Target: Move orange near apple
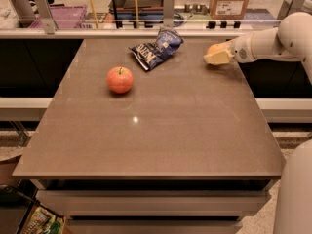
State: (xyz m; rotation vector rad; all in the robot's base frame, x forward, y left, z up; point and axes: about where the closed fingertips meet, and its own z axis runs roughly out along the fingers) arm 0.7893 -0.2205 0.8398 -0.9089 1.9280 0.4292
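Note:
The apple [120, 79], red-orange with a short dark stem, sits on the brown table [156, 130] left of centre. The orange [213, 48] is at the table's far right edge, mostly hidden behind my gripper [217, 57]. Only its top shows above the cream-coloured gripper tip. The gripper reaches in from the right on the white arm [273, 40] and sits low at the table surface, right at the orange. The orange and the apple are far apart, roughly half the table's width.
A crumpled blue chip bag [156, 49] lies at the back centre, between the apple and the orange. A rail with posts [168, 9] and boxes [233, 1] runs behind the table. Part of the robot's white body [295, 194] is at the lower right.

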